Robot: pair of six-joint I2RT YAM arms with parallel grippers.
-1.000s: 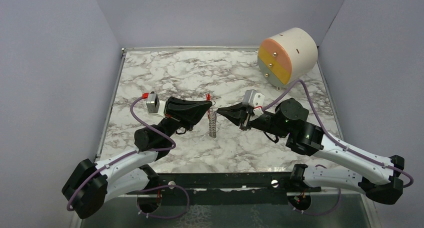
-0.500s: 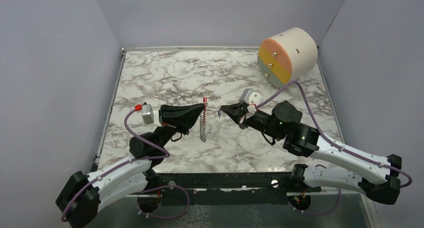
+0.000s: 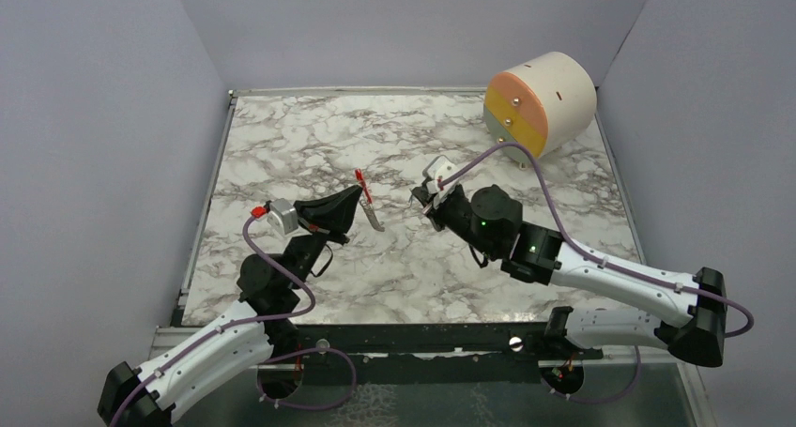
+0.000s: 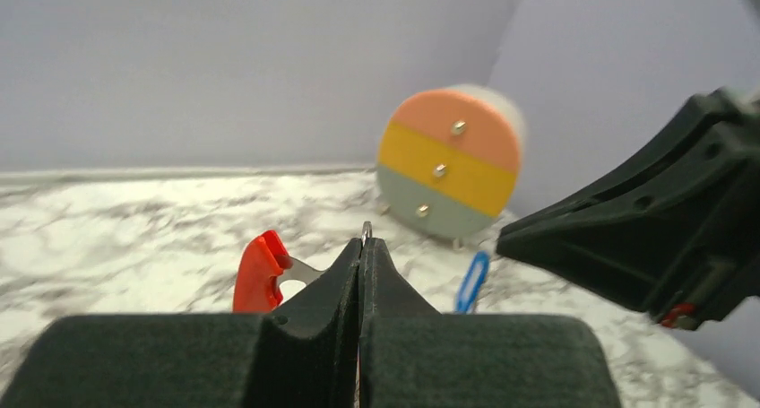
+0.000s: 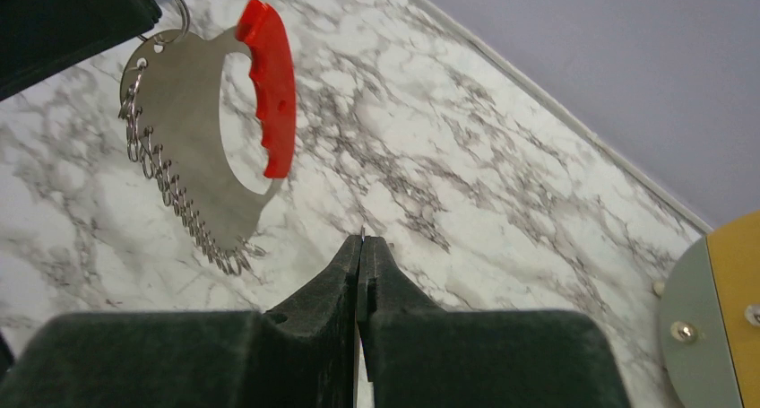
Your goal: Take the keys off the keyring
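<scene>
Now that the two arms have drawn well apart, where a second ago their tips nearly met over the hanging plate, the small blue-headed key with its short metal bit (image 4: 471, 282) is no longer on the keyring, a silvery plate with a red grip and a row of small metal rings along its edge. I judge the separation itself done, with only the setting down left. The left gripper (image 3: 359, 199) has its fingers pressed together on the keyring's small wire loop, holding it above the white marble-patterned table (image 3: 310, 136) with the plate swung aslant. The right gripper (image 5: 362, 247) is likewise pinched tight, with a sliver of metal showing at its tip. The blue head hangs just beside that tip in the left wrist view, so it apparently grips the key.
</scene>
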